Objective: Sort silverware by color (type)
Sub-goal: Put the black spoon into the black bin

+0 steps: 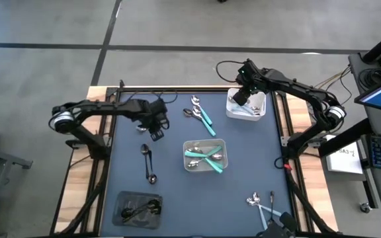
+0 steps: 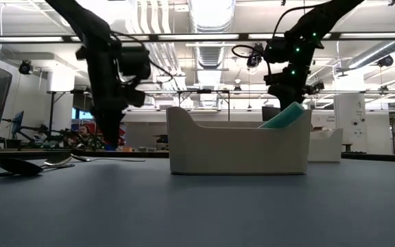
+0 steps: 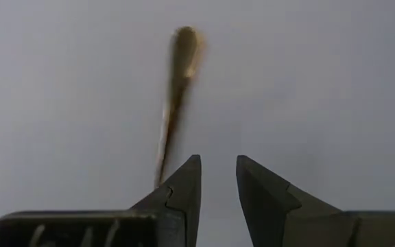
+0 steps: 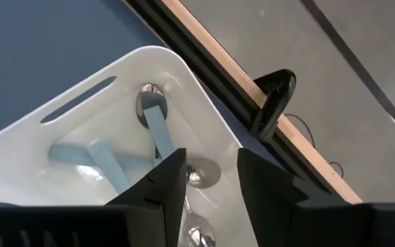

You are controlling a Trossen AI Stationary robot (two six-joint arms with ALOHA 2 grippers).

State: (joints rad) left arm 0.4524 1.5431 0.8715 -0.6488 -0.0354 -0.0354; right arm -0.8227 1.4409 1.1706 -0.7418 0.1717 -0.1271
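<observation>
My left gripper (image 1: 156,130) hangs open over the blue mat, short of a black spoon (image 1: 148,162) that lies flat on it. In the left wrist view that spoon (image 3: 177,75) lies ahead of my fingers, and nothing is between them. My right gripper (image 1: 241,98) is open above the white tray (image 1: 259,112) at the far right. Pale-blue-handled silverware (image 4: 108,161) lies in that tray, below the fingers. Teal-handled pieces (image 1: 204,158) fill the grey tray (image 1: 188,145). Two teal spoons (image 1: 202,114) lie loose on the mat.
A dark tray (image 1: 120,201) with black pieces sits at the near left. Pale-blue-handled pieces (image 1: 262,203) lie loose at the near right. Wooden rails (image 1: 280,125) border the mat. The right arm's cable runs above the white tray.
</observation>
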